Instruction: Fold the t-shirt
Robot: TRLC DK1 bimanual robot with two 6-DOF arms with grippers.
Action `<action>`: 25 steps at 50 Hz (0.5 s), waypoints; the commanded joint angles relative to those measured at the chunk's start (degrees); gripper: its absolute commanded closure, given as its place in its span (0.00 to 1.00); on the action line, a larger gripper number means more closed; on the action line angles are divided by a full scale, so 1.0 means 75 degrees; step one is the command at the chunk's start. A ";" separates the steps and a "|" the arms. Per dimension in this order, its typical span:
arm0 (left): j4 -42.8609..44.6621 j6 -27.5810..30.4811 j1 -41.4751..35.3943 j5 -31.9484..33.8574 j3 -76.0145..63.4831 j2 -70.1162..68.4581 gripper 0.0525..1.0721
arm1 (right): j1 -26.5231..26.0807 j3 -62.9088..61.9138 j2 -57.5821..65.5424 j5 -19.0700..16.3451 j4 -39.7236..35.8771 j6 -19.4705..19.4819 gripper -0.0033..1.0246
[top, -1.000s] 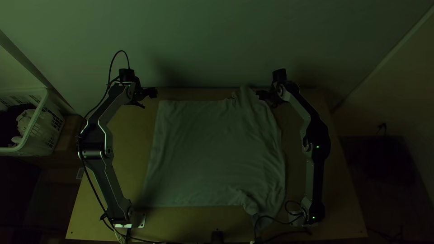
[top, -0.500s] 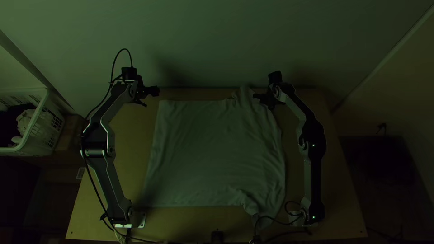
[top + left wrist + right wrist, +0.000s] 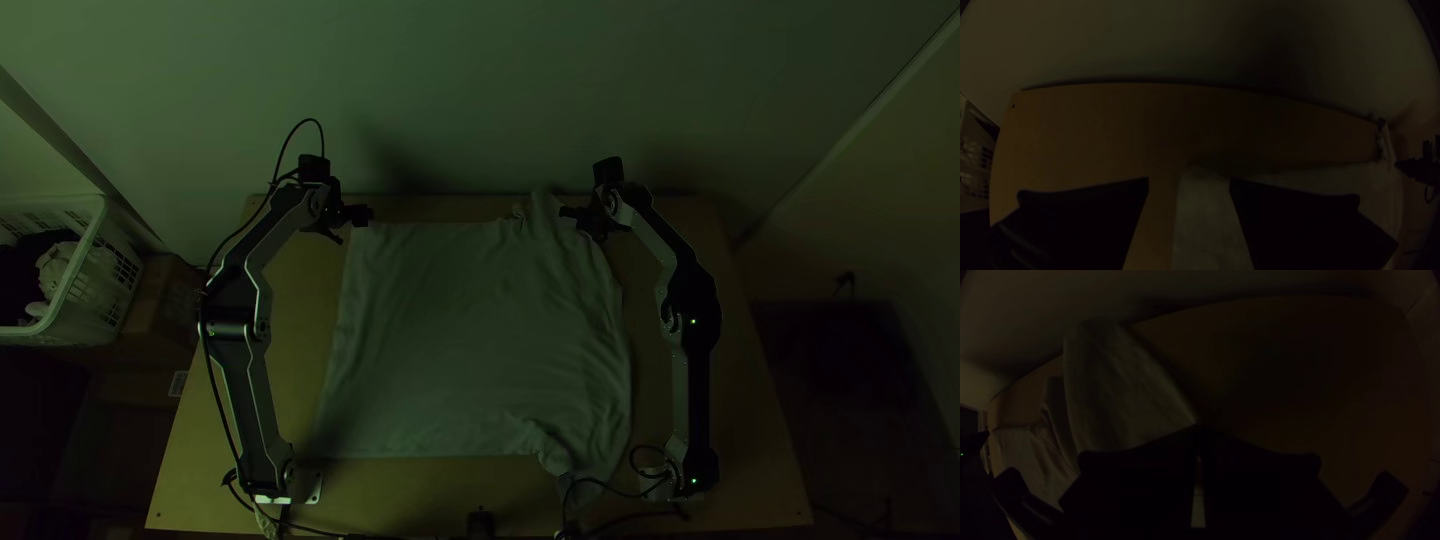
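Right, your left gripper [image 3: 354, 228] is wide at the spread shirt's [image 3: 470, 330] far corner; your right gripper [image 3: 577, 219] looks narrow by its rumpled side, whether on cloth I can't tell.

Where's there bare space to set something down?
Bare wood shows between left arm and shirt, and outside the right arm. It's crowded where the right claw sits close to a sleeve, and among cables near that arm's base.
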 commanded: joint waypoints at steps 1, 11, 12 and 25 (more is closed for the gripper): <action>-0.0096 0.0115 -0.0059 0.0057 0.0094 0.0277 0.26 | -0.0064 0.0166 0.0193 -0.0073 -0.0086 0.0136 0.97; -0.0072 0.0126 -0.0129 0.0010 0.0282 0.0582 0.26 | -0.0075 0.0095 0.0064 -0.0073 -0.0156 0.0148 0.97; -0.0072 0.0126 -0.0129 0.0010 0.0305 0.0617 0.26 | -0.0087 0.0072 0.0040 -0.0073 -0.0168 0.0148 0.97; -0.0037 0.0068 -0.0176 -0.0095 0.0633 0.0934 0.33 | -0.0111 -0.0022 -0.0112 -0.0061 -0.0238 0.0136 0.97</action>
